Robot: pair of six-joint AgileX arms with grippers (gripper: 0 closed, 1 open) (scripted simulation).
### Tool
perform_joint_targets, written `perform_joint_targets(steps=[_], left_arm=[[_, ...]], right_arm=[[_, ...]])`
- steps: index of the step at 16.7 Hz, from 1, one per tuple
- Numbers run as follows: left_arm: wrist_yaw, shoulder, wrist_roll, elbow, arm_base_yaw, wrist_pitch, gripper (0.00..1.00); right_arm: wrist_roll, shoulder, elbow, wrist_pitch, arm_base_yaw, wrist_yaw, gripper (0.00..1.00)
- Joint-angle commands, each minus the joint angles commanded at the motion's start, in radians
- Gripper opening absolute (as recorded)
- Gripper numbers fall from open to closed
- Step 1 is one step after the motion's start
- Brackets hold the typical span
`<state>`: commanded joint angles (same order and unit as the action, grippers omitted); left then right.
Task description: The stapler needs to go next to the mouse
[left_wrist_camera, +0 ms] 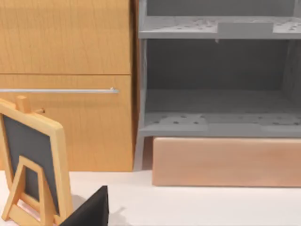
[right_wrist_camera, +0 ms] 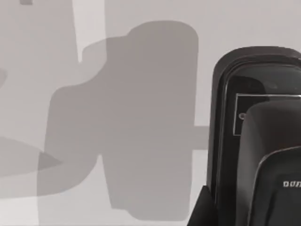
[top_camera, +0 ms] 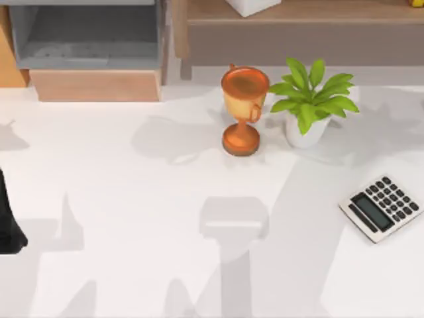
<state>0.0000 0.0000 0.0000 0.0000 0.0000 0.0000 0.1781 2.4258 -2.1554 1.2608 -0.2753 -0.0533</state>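
Note:
A black, elongated, glossy thing with a rounded end and a small label, which I take for the stapler [right_wrist_camera: 256, 141], is held in my right gripper above the white table, close under my right wrist camera. A dark part of my right gripper [right_wrist_camera: 203, 212] shows beside it. My left arm [top_camera: 10, 222] is a black shape at the table's far left edge, and a black part of its gripper [left_wrist_camera: 89, 212] shows in the left wrist view. The mouse is out of view.
A grey-and-white calculator [top_camera: 382, 207] lies at the right edge. An orange trophy [top_camera: 242, 109] and a potted plant [top_camera: 311, 103] stand at the back middle. A grey shelf unit [left_wrist_camera: 216, 84], a wooden cabinet [left_wrist_camera: 66, 80] and a small chalkboard easel [left_wrist_camera: 33, 165] stand at the back left.

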Motion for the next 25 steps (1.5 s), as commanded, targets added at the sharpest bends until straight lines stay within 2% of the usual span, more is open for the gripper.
perform_joint_targets(steps=[3,13,25], left_arm=[[0.000,0.000,0.000,0.000,0.000,0.000,1.00],[0.000,0.000,0.000,0.000,0.000,0.000,1.00],[0.000,0.000,0.000,0.000,0.000,0.000,1.00]], right_arm=[[0.054,0.025,-0.045,0.002,0.010,-0.011,0.00],[0.054,0.020,-0.042,0.010,0.008,0.001,0.00],[0.042,0.011,0.012,0.056,0.014,0.114,0.00]])
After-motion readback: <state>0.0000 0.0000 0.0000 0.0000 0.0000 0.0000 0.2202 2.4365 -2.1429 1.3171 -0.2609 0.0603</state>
